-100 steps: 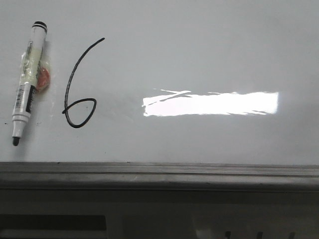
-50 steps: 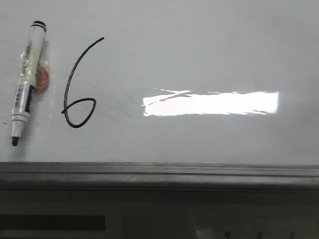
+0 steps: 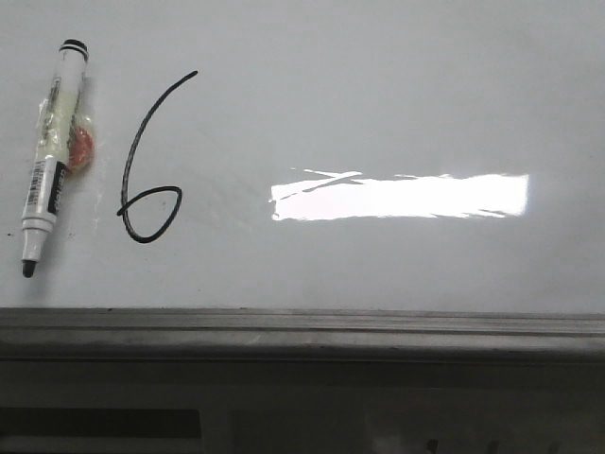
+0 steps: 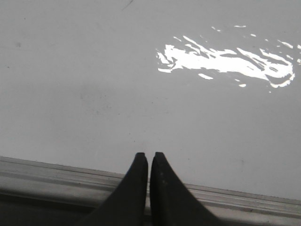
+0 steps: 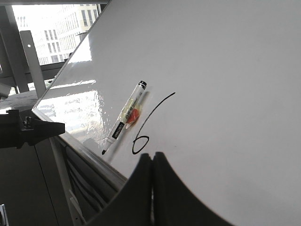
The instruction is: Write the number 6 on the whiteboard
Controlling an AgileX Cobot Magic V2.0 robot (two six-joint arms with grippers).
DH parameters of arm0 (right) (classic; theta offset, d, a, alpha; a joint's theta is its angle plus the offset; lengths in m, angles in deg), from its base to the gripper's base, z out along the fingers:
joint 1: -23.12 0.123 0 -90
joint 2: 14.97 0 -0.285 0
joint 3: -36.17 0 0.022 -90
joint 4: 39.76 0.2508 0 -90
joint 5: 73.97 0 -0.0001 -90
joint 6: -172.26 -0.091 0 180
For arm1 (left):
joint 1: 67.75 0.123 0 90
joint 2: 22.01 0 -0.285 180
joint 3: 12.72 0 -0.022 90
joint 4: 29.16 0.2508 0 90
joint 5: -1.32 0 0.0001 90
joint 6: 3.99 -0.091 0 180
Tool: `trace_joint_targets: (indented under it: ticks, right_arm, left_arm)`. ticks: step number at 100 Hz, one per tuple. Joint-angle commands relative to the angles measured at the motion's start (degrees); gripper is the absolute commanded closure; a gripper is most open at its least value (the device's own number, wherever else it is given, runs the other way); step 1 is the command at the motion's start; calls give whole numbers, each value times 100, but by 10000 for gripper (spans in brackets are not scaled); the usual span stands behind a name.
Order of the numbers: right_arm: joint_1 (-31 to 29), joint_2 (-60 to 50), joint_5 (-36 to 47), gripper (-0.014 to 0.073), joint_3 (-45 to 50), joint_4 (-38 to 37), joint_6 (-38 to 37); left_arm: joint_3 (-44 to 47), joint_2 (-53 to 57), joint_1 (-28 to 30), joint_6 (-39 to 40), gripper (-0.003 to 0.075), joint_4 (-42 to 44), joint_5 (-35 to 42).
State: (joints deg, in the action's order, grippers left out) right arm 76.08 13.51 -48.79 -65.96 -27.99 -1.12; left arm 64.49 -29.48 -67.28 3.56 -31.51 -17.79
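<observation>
The number 6 (image 3: 149,161) sits near the whiteboard's (image 3: 397,113) left, beside the marker (image 3: 52,156).

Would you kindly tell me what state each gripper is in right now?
Left gripper: closed, holding nothing, over the whiteboard edge.
Right gripper: closed, holding nothing; the marker lies on the board.

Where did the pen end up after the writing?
In the front view the white marker pen with black tip lies uncapped on the glossy white whiteboard at far left, just left of the black hand-drawn number 6, tip toward the grey edge strip.
</observation>
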Motion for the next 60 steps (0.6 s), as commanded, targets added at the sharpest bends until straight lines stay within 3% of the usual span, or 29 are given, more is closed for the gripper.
trace_joint_targets:
  ticks: [1, 14, 26, 41, 60]
  right_arm:
    - [4, 35, 423, 657, 78, -58, 73]
    - [-112, 35, 413, 657, 78, -87, 73]
    - [-609, 35, 436, 657, 78, -301, 73]
    - [-1843, 35, 450, 657, 78, -1177, -222]
    - [-3560, 10, 401, 657, 78, -1461, -730]
  left_arm:
    - [140, 176, 9, 50, 741, 17, 243]
    - [140, 176, 9, 50, 741, 17, 243]
    - [140, 176, 9, 50, 741, 17, 243]
    - [140, 176, 9, 50, 741, 17, 243]
    - [140, 176, 9, 50, 741, 17, 243]
